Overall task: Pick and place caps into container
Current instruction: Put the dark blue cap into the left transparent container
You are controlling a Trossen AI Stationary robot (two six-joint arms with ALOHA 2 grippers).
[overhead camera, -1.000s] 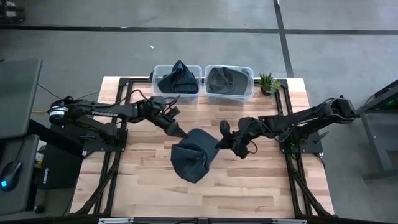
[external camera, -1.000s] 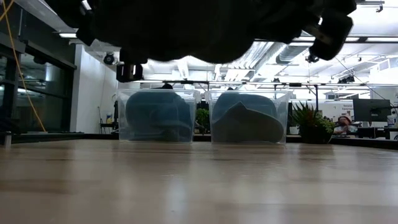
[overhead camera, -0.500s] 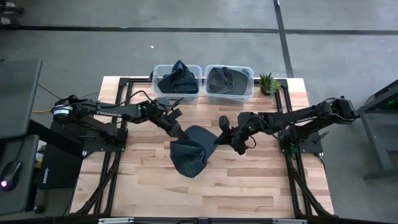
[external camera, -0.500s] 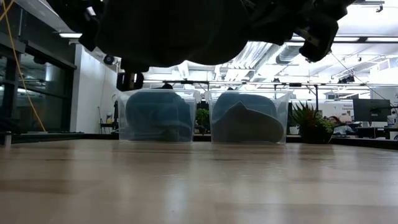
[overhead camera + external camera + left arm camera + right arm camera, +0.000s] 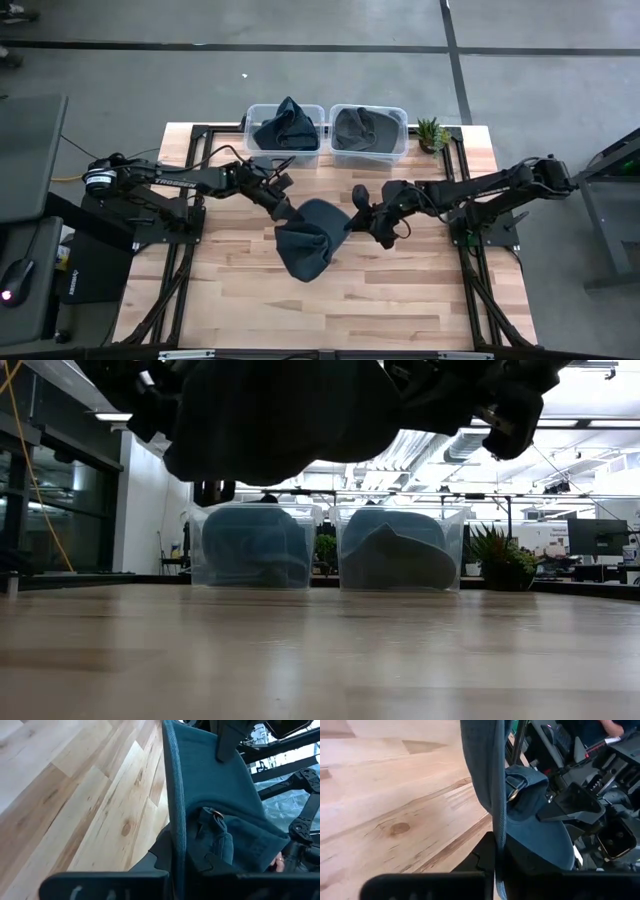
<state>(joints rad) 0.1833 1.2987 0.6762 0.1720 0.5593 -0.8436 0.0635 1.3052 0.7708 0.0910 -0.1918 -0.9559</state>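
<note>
A dark slate-blue cap (image 5: 308, 242) hangs in the air over the middle of the table, between my two grippers. My left gripper (image 5: 286, 212) is shut on its left side and my right gripper (image 5: 352, 226) is shut on its right side. In the low view the cap (image 5: 280, 415) hangs well above the tabletop. Two clear bins stand at the far edge. The left bin (image 5: 285, 128) holds dark caps and the right bin (image 5: 368, 130) holds grey caps. My left gripper pinches the cap's rim edge (image 5: 175, 827) between its two fingers, coming slanting from the table's far left. The cap is lifted clear and sags away from the fingers. Its back strap with a buckle (image 5: 216, 816) lies just past the hold. My right gripper pinches the opposite rim edge (image 5: 496, 815) between its two fingers, coming roughly level from the table's right. The cap is clear of the table and hangs slack below the hold. The strap and buckle (image 5: 512, 794) show beside the edge.
A small potted plant (image 5: 432, 133) stands right of the bins at the far edge. Bare wood tabletop (image 5: 400, 290) lies below and in front of the cap. Black frame rails run along the table's sides.
Both grippers have stayed roughly in place. My right gripper has come no closer toward my left one. The cap now sags lower between them in the low view.
</note>
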